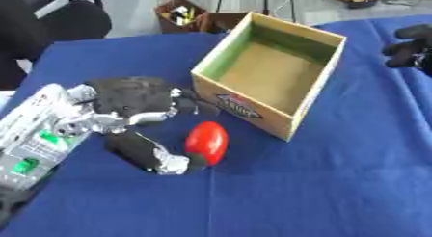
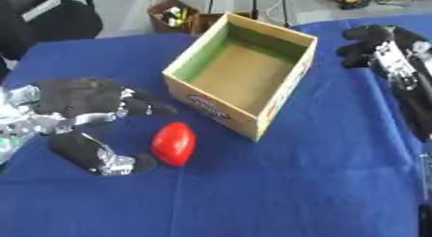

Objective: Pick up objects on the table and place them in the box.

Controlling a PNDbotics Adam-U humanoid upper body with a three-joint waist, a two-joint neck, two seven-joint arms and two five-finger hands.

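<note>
Left eye view shows a worktop under a blue cloth, and on it, far of centre, an open cardboard box with a green inner wall, standing askew and empty as far as its floor shows. Next in size is the left hand, reaching in from the left edge with its fingers spread wide and its thumb low and near; it holds nothing. The right hand hangs at the far right, well apart from the work; its dark fingers look bent, but whether they are closed I cannot tell. Smallest is the red egg-shaped object, lying on the cloth just near of the box's near-left corner.

The red object sits between the left hand's thumb tip and its fingers, just right of the thumb tip and near of the fingertips; whether anything touches it I cannot tell.

Risks, as I judge them: the object is rounded and smooth-looking, so an off-centre closure could squirt it rightward or roll it under the box's wall. A low lift could clip the near wall and shove the light box.
</note>
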